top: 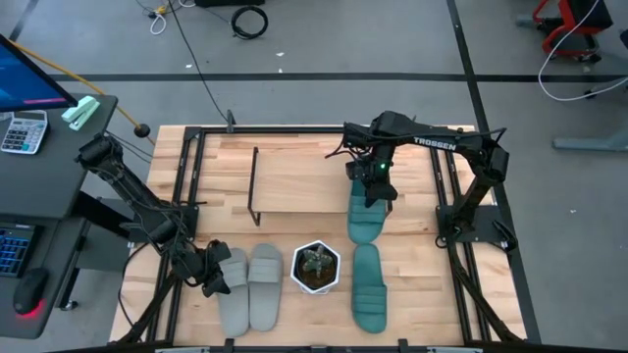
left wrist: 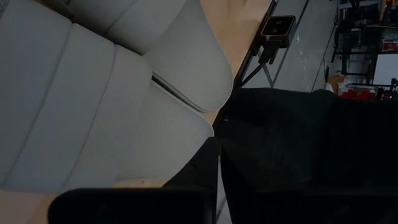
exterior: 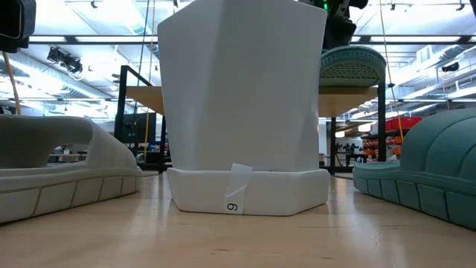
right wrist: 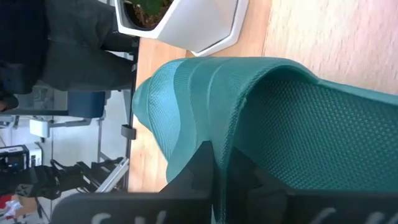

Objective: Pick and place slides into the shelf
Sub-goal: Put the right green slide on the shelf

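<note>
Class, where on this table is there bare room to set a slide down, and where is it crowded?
Free: the shelf board left of the teal slide held by the right gripper. Crowded: the front edge, with grey slides, pot, second teal slide and left gripper.

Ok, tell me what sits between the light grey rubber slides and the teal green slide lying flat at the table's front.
The white hexagonal pot with a plant stands between the grey pair and the teal slide, apart from both. The high view shows it.

The wooden tabletop carries the shelf, two grey slides, a white pot and one teal slide
</note>
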You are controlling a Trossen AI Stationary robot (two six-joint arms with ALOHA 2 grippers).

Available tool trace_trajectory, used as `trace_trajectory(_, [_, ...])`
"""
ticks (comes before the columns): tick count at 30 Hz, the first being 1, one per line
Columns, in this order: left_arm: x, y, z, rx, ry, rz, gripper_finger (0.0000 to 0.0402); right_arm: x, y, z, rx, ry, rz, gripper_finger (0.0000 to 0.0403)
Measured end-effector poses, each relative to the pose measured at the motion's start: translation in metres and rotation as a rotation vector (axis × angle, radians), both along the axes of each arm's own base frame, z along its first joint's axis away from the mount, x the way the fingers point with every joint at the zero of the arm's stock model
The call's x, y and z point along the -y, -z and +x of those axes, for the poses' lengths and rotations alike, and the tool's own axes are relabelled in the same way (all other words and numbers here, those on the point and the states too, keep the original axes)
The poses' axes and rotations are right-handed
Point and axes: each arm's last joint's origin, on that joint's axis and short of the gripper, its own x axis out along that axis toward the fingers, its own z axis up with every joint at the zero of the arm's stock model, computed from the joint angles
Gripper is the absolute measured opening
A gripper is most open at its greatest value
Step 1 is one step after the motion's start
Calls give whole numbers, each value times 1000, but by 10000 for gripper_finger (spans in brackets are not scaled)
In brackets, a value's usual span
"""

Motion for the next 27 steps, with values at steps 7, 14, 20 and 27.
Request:
trace_trajectory(7, [0,0,0,0,0,0,16,0,0,0,2,-2,-14,35])
trace_trajectory(14, [0,-1,0,1,-3,-8,15,1,-5,-1,-13,-1,-74,69])
trace_trajectory(20, [0,-1,0,0,-4,-9,24,-5,-5,1,-30,-24,-112,96])
trace_trajectory(27, [0,-1,0,-7,-12,-18,15,-14,-4,3,-71,-51,-171,131])
